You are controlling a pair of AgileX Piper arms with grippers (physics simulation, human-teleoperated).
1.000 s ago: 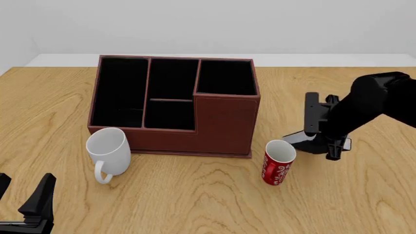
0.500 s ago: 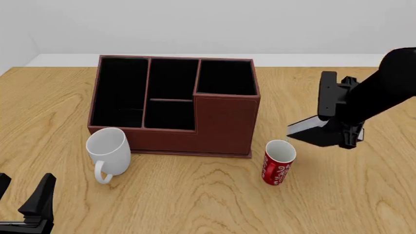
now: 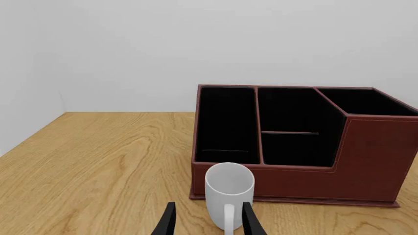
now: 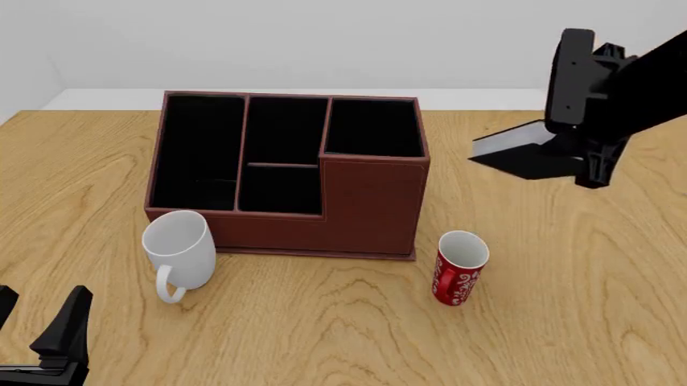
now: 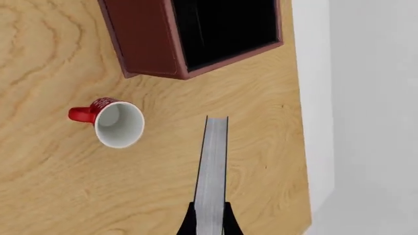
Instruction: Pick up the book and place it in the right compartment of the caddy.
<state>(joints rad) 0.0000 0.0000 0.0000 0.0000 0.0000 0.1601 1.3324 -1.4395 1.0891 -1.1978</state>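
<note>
Front view. The caddy [image 4: 288, 173] was a reddish-brown, leather-textured box with stitched edges, a stepped front wall and four matte black-lined sections. Its right compartment [image 4: 374, 127], squarish and behind the taller wall, held nothing visible. A glossy white mug [image 4: 179, 250] stood touching the caddy's front at 7 o'clock of it, handle toward the camera. A red mug [image 4: 461, 268] with a white pattern stood open-topped at 5 o'clock of the caddy, apart from it. The surface [image 4: 558, 305] was pale wood with wavy grain.

The right pincer [image 4: 588, 158] held the book [image 4: 526, 152] in the air at 3 o'clock of the caddy, above the surface and well clear of the red mug; the black cover showed tilted, with a sliver of pale page edge at its corner.

Right wrist view. Only here did the white page edges appear as a long narrow strip, with the dark fingers [image 5: 188, 221] pinching the book [image 5: 212, 171] on both covers.

Left wrist view. The left pincer [image 3: 207, 221] stood spread low over the surface, its fingers either side of the mug [image 3: 229, 190] in the picture, though the front view placed it well nearer the camera than the mug. The book was outside this view.
</note>
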